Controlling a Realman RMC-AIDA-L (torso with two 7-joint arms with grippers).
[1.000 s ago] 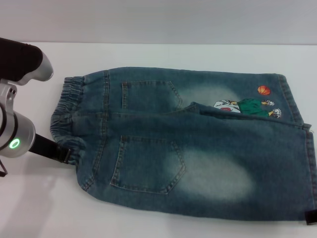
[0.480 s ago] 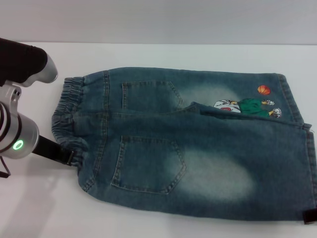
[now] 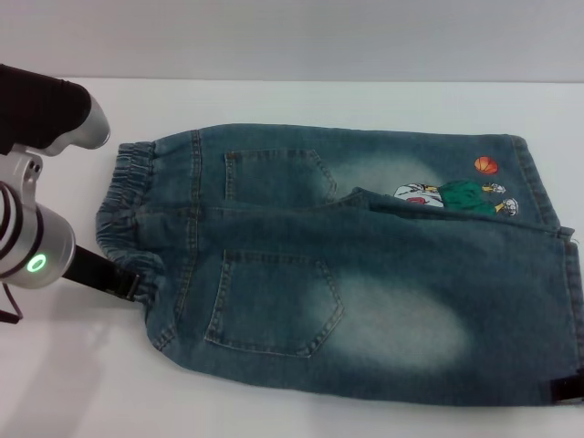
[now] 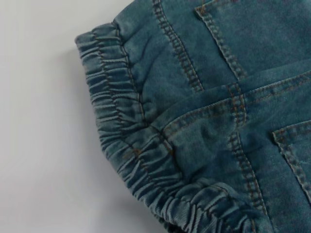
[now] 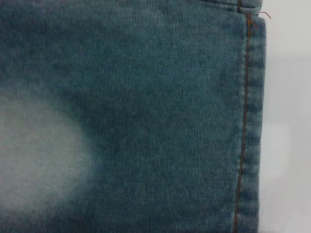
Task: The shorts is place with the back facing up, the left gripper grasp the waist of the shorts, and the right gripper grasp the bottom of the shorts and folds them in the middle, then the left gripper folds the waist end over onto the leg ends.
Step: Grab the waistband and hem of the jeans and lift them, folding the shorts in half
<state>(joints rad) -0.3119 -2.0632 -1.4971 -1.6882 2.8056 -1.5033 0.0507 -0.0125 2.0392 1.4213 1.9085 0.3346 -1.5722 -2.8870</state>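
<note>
The blue denim shorts (image 3: 347, 265) lie flat on the white table with both back pockets up. Their gathered elastic waist (image 3: 120, 205) is on the left, and the straight leg ends (image 3: 570, 301) are on the right, the far one bearing the cartoon print (image 3: 456, 196). My left gripper (image 3: 126, 285), on the arm with the green dot, touches the near corner of the waist. The left wrist view shows the puckered waistband (image 4: 121, 126) close up. Only a black tip of my right gripper (image 3: 571, 389) shows, at the near leg's hem corner. The right wrist view shows mostly that leg's denim, with the hem (image 5: 250, 126) at the right.
The white table (image 3: 82, 383) stretches around the shorts, with bare surface at the near left and behind the garment. The left arm's grey elbow housing (image 3: 78, 123) hangs over the far left of the table.
The left arm has edged slightly right, toward the waist corner. The black tip of the right gripper has crept a little up along the near hem corner. The shorts have not shifted.
</note>
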